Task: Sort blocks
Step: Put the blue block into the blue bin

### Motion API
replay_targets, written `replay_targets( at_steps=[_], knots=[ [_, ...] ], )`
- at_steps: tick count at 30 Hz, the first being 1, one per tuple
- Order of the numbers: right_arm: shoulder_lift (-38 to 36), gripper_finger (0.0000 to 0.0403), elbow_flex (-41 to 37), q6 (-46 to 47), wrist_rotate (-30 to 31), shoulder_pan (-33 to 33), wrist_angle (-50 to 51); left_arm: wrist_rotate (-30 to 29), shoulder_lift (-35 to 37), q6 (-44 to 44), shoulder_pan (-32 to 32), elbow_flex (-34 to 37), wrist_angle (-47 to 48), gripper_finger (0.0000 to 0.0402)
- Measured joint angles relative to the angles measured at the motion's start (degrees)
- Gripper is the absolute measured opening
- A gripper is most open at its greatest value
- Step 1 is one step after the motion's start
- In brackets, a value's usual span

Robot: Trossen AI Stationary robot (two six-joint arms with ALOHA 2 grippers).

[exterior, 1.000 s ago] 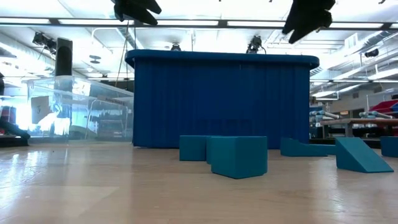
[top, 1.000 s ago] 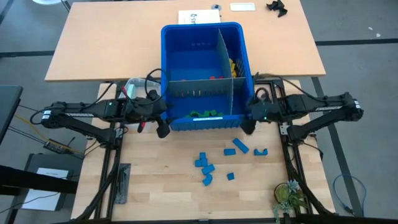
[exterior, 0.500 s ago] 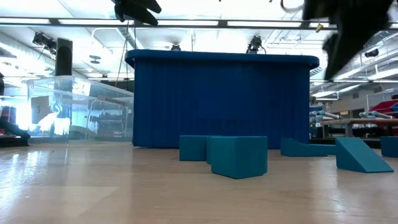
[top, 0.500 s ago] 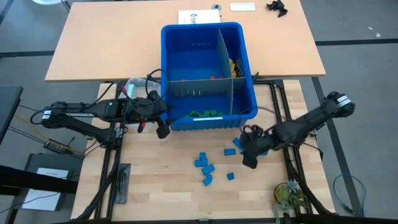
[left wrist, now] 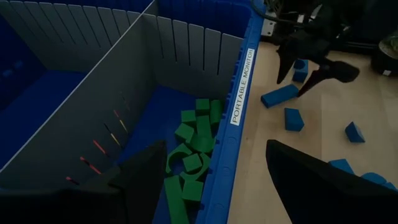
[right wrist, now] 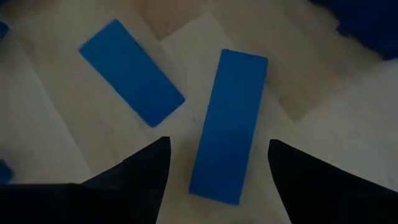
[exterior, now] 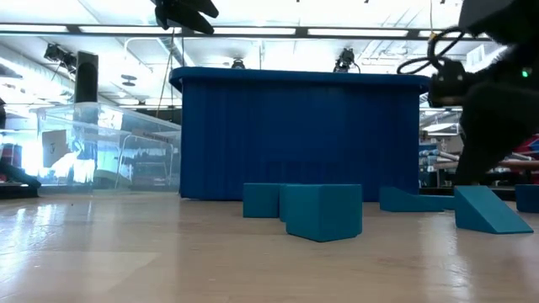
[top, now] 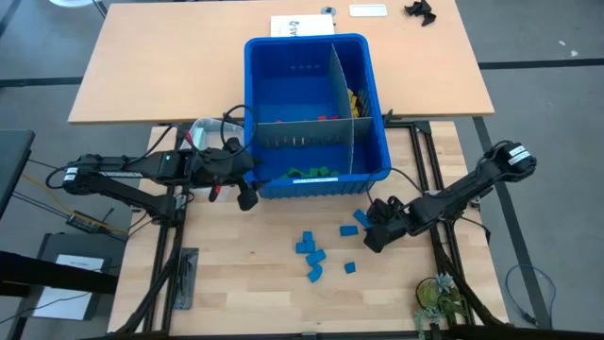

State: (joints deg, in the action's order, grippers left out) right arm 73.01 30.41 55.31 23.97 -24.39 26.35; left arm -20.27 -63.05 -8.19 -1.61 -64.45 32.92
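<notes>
Several blue blocks [top: 311, 253] lie loose on the wooden table in front of the blue bin [top: 316, 179]. My right gripper [top: 372, 238] hangs low over them, open and pointing steeply down. In the right wrist view its fingers stand on either side of a long blue block [right wrist: 229, 124] that lies flat, and a second blue block [right wrist: 132, 71] lies beside it. Green blocks [left wrist: 196, 149] lie in the bin's near compartment. My left gripper [top: 247, 199] waits open, high at the bin's near left corner [left wrist: 214, 162].
Grey dividers [top: 342, 90] split the bin, and yellow blocks [top: 351, 102] lie in its right part and red ones in its far left compartment. A clear tub [top: 203, 128] stands left of the bin. A small plant [top: 439, 297] sits at the near right corner. Bare wood lies near the front edge.
My right gripper has left the bin's near right corner. It has swung toward the table's near edge and come down from high up to just above the loose blue blocks. The blocks have not moved.
</notes>
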Motion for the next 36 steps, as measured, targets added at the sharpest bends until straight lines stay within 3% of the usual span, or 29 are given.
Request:
replay_targets(
  at_steps=[11, 19, 30, 33, 36],
  knots=[
    [-0.20, 0.0221, -7.71, -1.25, 0.48, 1.69, -9.28, -0.02, 0.00, -0.02, 0.00, 0.00, -0.10, 0.0285],
    [-0.02, 0.0129, -5.56, -9.85, -2.18, 1.76, -7.77, -0.02, 0.00, -0.02, 0.00, 0.00, -0.33, 0.0285],
    [-2.72, 0.0133, 15.40, -18.37, -11.61, 1.26, 9.94, -0.04, 0.00, -0.06, 0.00, 0.00, -0.48, 0.0285],
    [-3.31, 0.0134, 22.99, -22.84, -8.61, 2.03, 16.74, -0.04, 0.00, -0.08, 0.00, 0.00, -0.46, 0.0285],
    [-4.49, 0.0132, 29.63, -26.23, 1.52, 3.14, 22.34, -0.04, 0.00, -0.08, 0.00, 0.00, -0.46, 0.0285]
  ],
)
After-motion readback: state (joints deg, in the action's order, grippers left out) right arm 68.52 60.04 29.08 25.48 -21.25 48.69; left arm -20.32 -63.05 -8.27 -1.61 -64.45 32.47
